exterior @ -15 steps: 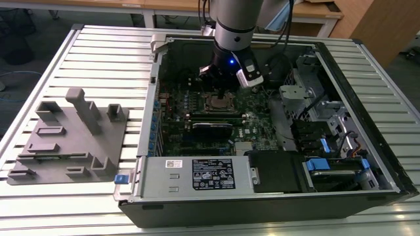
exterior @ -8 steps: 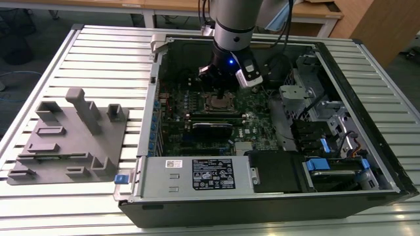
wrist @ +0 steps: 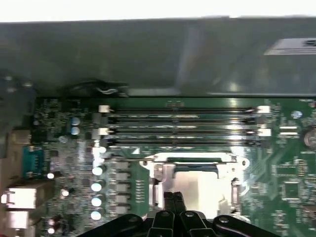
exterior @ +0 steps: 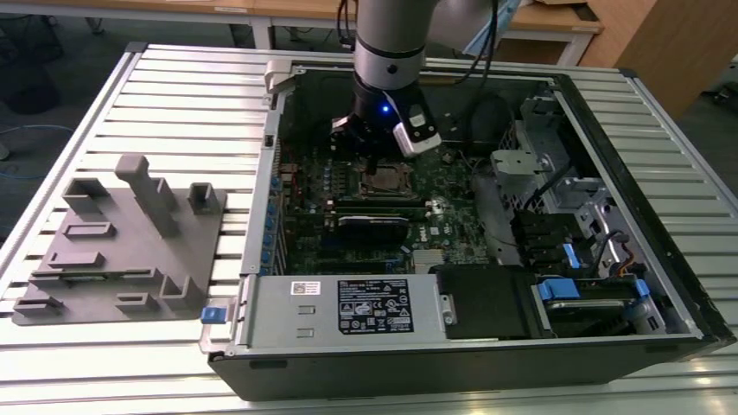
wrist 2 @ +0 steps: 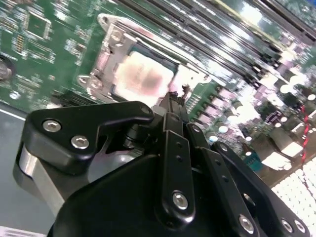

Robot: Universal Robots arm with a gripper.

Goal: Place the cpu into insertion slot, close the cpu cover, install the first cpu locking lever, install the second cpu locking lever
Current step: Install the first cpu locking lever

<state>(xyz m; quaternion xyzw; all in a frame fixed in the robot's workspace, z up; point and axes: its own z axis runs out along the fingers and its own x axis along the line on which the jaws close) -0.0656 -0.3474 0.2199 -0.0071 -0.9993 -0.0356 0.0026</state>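
The cpu (wrist 2: 145,74) (wrist: 200,185), a pale square chip, lies in the insertion slot (exterior: 385,181) on the green board. The cpu cover (wrist 2: 106,52) (wrist: 192,159), a silver frame, lies flat around it, and the chip shows through its cut-out. My gripper (wrist 2: 173,98) (wrist: 173,197) hangs just above the board at one edge of the socket. Its black fingers (wrist 2: 170,116) are pressed together with nothing between them. In the exterior view the gripper (exterior: 366,147) sits at the socket's far side. I cannot make out the locking levers.
Long memory slots (wrist: 177,128) run beside the socket, towards the case wall (wrist: 148,54). The black-labelled power supply (exterior: 346,307) fills the near end of the case. Drive brackets (exterior: 554,173) stand at the exterior view's right. A grey fixture block (exterior: 127,242) sits on the slatted table.
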